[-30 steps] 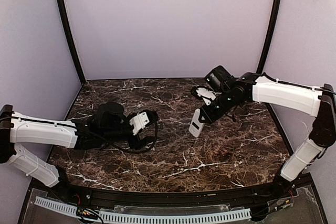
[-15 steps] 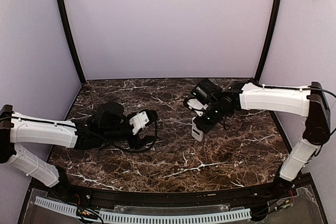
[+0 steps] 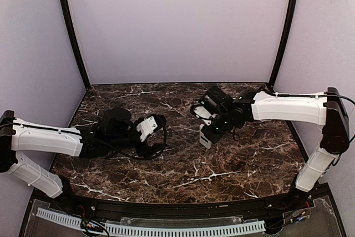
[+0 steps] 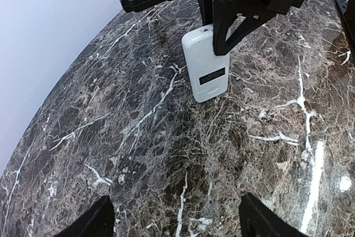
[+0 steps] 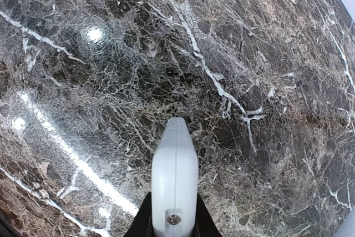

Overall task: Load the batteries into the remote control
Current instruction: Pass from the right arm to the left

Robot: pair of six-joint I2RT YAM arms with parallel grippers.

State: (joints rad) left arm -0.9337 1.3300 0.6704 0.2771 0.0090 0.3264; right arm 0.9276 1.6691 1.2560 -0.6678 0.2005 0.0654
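The remote control (image 3: 206,136) shows its plain white back, with a small dark slot in the left wrist view (image 4: 206,65). My right gripper (image 3: 214,130) is shut on its upper end and holds it tilted, lower end close to the marble table (image 3: 183,170). In the right wrist view the remote (image 5: 175,176) shows edge-on between the fingers (image 5: 201,220). My left gripper (image 3: 159,139) is open and empty, left of the remote, its fingertips (image 4: 91,223) wide apart over bare marble. The batteries are out of view.
Purple walls close the table on three sides, with black curved poles (image 3: 72,31) at the back corners. A black rail and a white perforated strip (image 3: 166,228) run along the near edge.
My right arm has carried the remote leftward and a little toward the table's middle, closer to my left gripper. The left arm has barely moved.
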